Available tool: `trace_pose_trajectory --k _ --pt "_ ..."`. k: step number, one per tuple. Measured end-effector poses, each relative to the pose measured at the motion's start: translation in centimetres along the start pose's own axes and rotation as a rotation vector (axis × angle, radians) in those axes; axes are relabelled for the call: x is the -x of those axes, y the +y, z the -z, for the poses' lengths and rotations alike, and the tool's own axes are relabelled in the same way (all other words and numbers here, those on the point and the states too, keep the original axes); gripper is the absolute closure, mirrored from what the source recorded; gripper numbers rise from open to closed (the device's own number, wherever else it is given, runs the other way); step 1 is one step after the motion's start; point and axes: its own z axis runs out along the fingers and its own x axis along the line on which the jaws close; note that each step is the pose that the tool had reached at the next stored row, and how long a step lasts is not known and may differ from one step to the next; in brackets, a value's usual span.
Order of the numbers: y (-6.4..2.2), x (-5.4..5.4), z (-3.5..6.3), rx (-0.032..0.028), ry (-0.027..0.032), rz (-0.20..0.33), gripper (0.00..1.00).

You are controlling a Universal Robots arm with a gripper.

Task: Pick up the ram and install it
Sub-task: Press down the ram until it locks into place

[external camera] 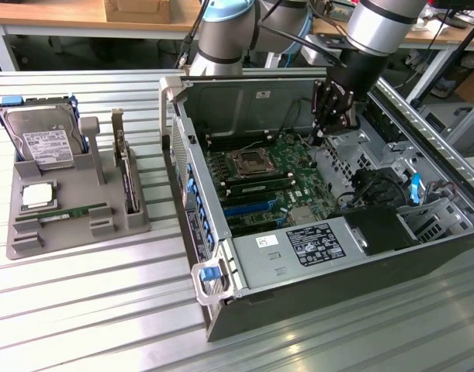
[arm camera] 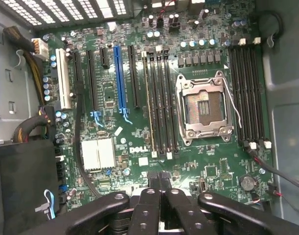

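I am seeing the gripper [external camera: 320,133] hanging over the open computer case [external camera: 314,256], its tip just above the motherboard [external camera: 271,178] toward the exterior view's right of the empty processor socket [external camera: 248,161]. Its fingers [arm camera: 159,183] are sitting pressed together with nothing between them, as the wrist view is showing me, poised above the board near the white brand lettering. In that same view I am looking at two banks of memory slots flanking the socket [arm camera: 205,105]; in the bank beside the expansion slots one slot seems to be carrying a stick [arm camera: 149,103] with a pale edge, though I cannot tell for certain whether it is seated. Out on the ribbed metal table [external camera: 81,294], at the exterior view's left and well apart from the case, the grey parts holder [external camera: 74,198] is standing with a ram [external camera: 75,212] lying flat in its low front groove. In the same holder I am seeing a silver hard drive [external camera: 41,139] propped up, a processor [external camera: 36,196] lying flat, and an expansion card [external camera: 126,174] standing on edge.
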Motion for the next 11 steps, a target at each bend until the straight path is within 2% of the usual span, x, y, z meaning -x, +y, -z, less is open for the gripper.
trace_pose_trajectory --k 3,6,11 --pt "0.00 0.00 0.00 0.0021 -0.0047 -0.061 0.89" --pt "0.00 0.00 0.00 0.0051 -0.0114 -0.148 0.89" --pt "0.00 0.00 0.00 0.0077 -0.0172 -0.223 0.89"
